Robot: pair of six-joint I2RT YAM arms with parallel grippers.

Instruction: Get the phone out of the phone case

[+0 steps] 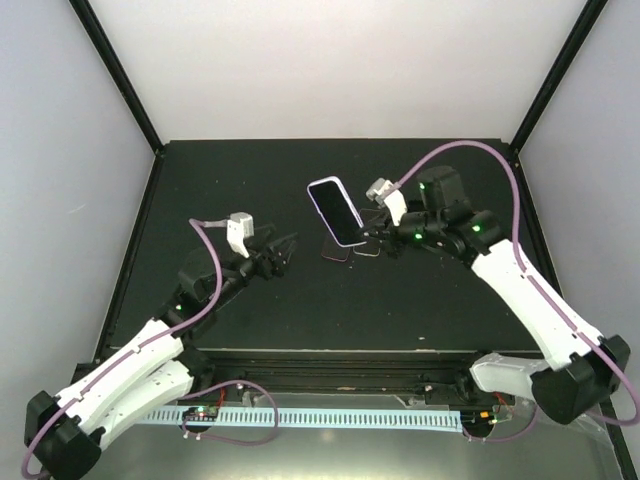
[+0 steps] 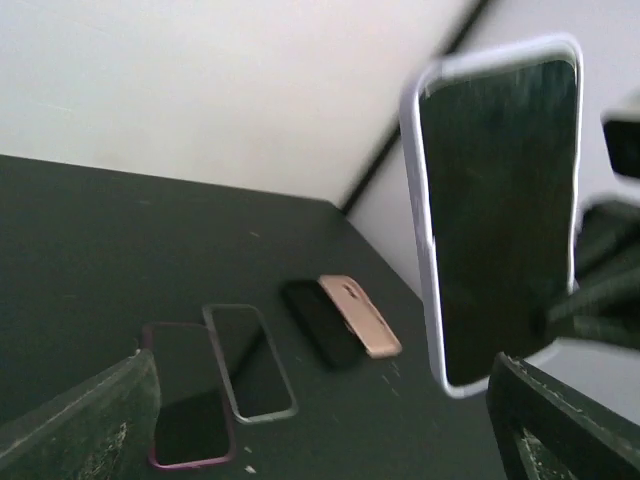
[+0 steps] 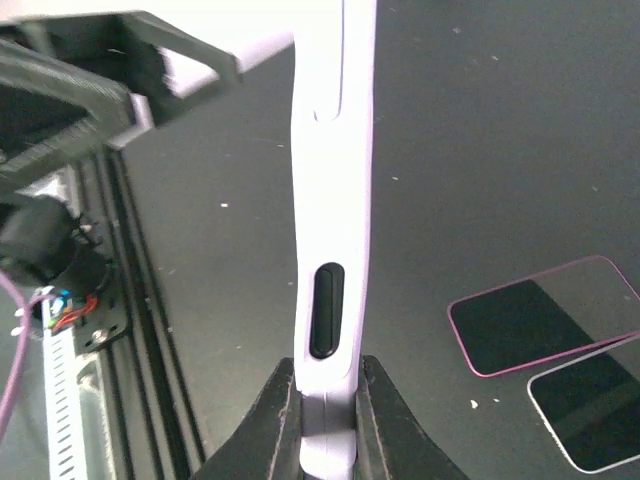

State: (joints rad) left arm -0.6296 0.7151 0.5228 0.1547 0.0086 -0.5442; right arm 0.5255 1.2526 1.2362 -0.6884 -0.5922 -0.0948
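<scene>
**Lilac phone held aloft**

Top: right end effector [image 1: 366, 236] pinches one glossy lilac-rimmed cased phone [image 1: 335, 210]; left end effector [image 1: 287, 250] gapes wide.
Left wrist: one matte salmon phone case [image 2: 362, 318] lies on the bench [image 2: 100, 250] against one black slab [image 2: 318, 325].
Right wrist: two flat thin-rimmed dark rectangles [image 3: 540, 318].

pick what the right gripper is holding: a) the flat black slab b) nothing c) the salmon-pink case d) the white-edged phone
d: the right gripper is pinched on the end of the white-edged phone, which it holds up off the table.
</scene>
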